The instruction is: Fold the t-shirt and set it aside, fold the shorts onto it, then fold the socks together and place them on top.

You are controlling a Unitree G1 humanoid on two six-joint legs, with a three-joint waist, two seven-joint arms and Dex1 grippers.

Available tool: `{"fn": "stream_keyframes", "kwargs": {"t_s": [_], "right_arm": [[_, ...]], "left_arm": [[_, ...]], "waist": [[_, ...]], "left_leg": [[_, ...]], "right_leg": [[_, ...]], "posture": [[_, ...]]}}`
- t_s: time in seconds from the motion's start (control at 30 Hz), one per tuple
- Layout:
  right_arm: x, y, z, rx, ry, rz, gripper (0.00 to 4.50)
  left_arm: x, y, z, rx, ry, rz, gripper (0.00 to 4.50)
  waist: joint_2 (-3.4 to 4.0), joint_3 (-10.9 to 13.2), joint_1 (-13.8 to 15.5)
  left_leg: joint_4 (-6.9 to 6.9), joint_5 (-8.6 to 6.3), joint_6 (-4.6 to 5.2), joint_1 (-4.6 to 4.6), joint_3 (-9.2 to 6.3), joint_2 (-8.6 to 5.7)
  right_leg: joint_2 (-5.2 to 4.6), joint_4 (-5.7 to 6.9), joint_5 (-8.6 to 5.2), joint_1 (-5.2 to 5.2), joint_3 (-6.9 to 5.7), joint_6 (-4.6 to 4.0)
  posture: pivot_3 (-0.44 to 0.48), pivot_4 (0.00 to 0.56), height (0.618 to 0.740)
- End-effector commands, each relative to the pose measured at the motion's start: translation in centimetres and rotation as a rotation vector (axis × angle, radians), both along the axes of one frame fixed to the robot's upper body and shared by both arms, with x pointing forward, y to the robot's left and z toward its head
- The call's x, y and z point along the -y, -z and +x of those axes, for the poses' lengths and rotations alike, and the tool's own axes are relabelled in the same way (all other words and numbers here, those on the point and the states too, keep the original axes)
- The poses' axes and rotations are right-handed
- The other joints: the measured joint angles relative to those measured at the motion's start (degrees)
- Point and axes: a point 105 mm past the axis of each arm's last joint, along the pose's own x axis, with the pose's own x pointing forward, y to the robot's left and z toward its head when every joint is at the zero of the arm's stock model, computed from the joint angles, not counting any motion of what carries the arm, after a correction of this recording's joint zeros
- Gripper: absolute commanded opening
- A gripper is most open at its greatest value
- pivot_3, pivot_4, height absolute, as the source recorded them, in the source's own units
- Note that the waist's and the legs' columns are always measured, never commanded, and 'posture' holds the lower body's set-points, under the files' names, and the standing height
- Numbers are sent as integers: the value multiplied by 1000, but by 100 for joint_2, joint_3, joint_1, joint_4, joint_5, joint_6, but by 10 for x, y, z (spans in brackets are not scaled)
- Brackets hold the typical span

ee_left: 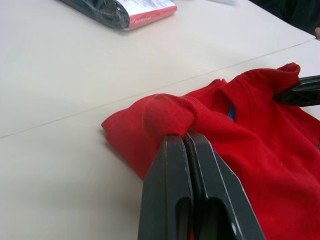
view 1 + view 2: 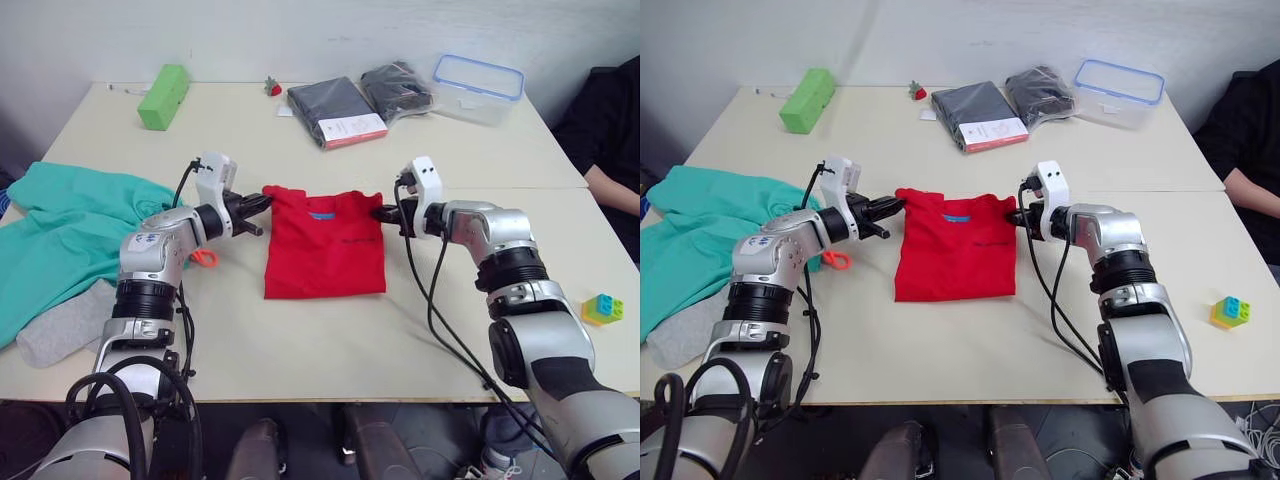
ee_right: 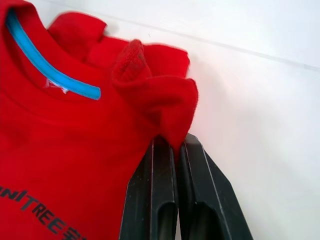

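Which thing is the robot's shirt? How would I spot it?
Look at the middle of the pale table, between the two arms. The t-shirt lies there, pinched at its top corners. It is the only bright red cloth, unlike the teal shorts beside it.

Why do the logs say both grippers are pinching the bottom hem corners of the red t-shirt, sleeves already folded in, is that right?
Not quite. The left gripper and right gripper are shut on the t-shirt at its top corners, beside the collar, not the bottom hem. The head views show this, and the right wrist view shows the blue neck label right by the pinch. The rest stands.
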Motion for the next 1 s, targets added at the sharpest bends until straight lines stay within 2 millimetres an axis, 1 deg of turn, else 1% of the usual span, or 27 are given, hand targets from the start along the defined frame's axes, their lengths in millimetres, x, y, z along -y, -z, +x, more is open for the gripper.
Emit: {"fn": "stream_keyframes", "kwargs": {"t_s": [0.03, 0.17, 0.23, 0.3, 0.33, 0.37, 0.4, 0.43, 0.47, 0.53, 0.6, 0.67, 0.73, 0.77, 0.83, 0.87, 0.9, 1.0], "right_arm": [[0, -17, 7, 61, 21, 9, 13], [3, 3, 10, 19, 48, -64, 13], [4, 6, 11, 9, 62, -64, 481], [4, 2, 12, 17, 53, -55, 1009], [5, 1, 11, 27, 46, -59, 1360], [6, -2, 11, 45, 36, -70, 1746], [6, -4, 10, 57, 28, -78, 2041], [10, -9, 9, 98, 16, -102, 2462], [15, -17, 6, 164, -5, -143, 2782], [21, -29, -6, 298, -69, -233, 3433], [25, -37, -23, 415, -150, -309, 4106], [27, -39, -46, 494, -244, -370, 4112], [29, -36, -70, 557, -343, -427, 4112], [28, -34, -82, 583, -398, -450, 4112], [24, -27, -105, 617, -505, -481, 4112], [21, -22, -116, 632, -561, -501, 4112], [18, -17, -124, 639, -601, -513, 4112], [9, 0, -137, 693, -685, -591, 4112]], "left_arm": [[-5, -1, 6, 19, -35, 21, 0], [-4, 26, 12, -61, -52, 92, 0], [-2, 31, 12, -79, -42, 96, 0], [-2, 30, 13, -79, -40, 84, 392], [-2, 28, 13, -70, -43, 81, 582], [-4, 24, 13, -58, -47, 73, 934], [-5, 22, 13, -50, -50, 69, 1197], [-9, 16, 13, -29, -62, 67, 1534], [-14, 6, 11, 2, -66, 64, 1856], [-20, -12, 2, 74, -44, 74, 2435], [-18, -24, -14, 161, 27, 148, 3080], [-14, -27, -32, 225, 112, 249, 3681], [-10, -22, -51, 277, 198, 380, 4300], [-6, -19, -62, 302, 259, 439, 4456], [4, -9, -85, 328, 399, 515, 4456], [9, -1, -96, 330, 469, 552, 4456], [13, 8, -105, 326, 526, 590, 4456], [18, 37, -119, 320, 639, 727, 4456]], "waist": [[1, 0, 4], [0, -1, 12], [0, -1, 10], [0, -1, 10], [0, -1, 10], [0, -1, 10], [0, -1, 8], [1, -1, 6], [0, -1, 11], [0, -1, 22], [1, -1, 31], [3, -2, 33], [3, -2, 34], [3, -2, 36], [3, -2, 35], [3, -2, 34], [3, -2, 33], [1, 0, 23]], "left_leg": [[0, 0, -1, 2, -1, 0], [1, 2, 2, 2, -1, -2], [0, 2, 3, 1, 1, -4], [-3, 4, 0, -3, 0, -2], [-3, 6, -5, -3, 0, -1], [-6, 19, -28, -3, -1, -1], [-7, 20, -28, -2, -1, -1], [-7, 20, -28, -2, 0, -1], [-7, 20, -28, -2, -1, -1], [-9, 19, -27, -7, -7, -1], [-19, 16, -26, -9, -9, -1], [-22, 12, -30, -9, -9, 1], [-24, 8, -32, -7, -7, 4], [-24, 8, -32, -7, -7, 4], [-22, 8, -32, -2, -6, 5], [-19, 8, -30, -2, -6, 4], [-18, -11, 3, 4, -5, 3], [-14, -2, 11, 37, -3, 2]], "right_leg": [[0, 1, 0, 0, -1, 0], [-1, -1, 2, 3, -2, -3], [-2, -2, 2, 2, 0, -3], [-2, 0, 2, 0, -2, -2], [-2, 0, 2, 0, -3, -2], [-1, -1, 2, 0, -3, -2], [-1, -1, 2, 0, -3, -2], [-1, -1, 2, 0, -3, -2], [-1, -1, 2, 0, -2, -2], [-1, 1, 2, 0, -6, -2], [-1, -1, 3, 0, -7, -1], [0, -9, 2, 1, -6, -1], [5, -17, 2, 7, -6, 0], [5, -18, 2, 7, -5, 0], [7, -18, 2, 12, -4, 0], [7, -25, 2, 12, -3, 0], [8, -31, 2, 15, -2, 0], [10, -24, 8, 42, 1, -10]], "posture": [[0, 150, 740], [0, 150, 740], [0, 150, 740], [0, 150, 740], [0, 150, 740], [0, 150, 740], [0, 150, 740], [0, 150, 740], [0, 150, 740], [0, 150, 740], [0, 150, 740], [0, 150, 740], [0, 150, 740], [0, 150, 740], [0, 150, 740], [0, 150, 740], [0, 150, 740], [0, 150, 740]]}}
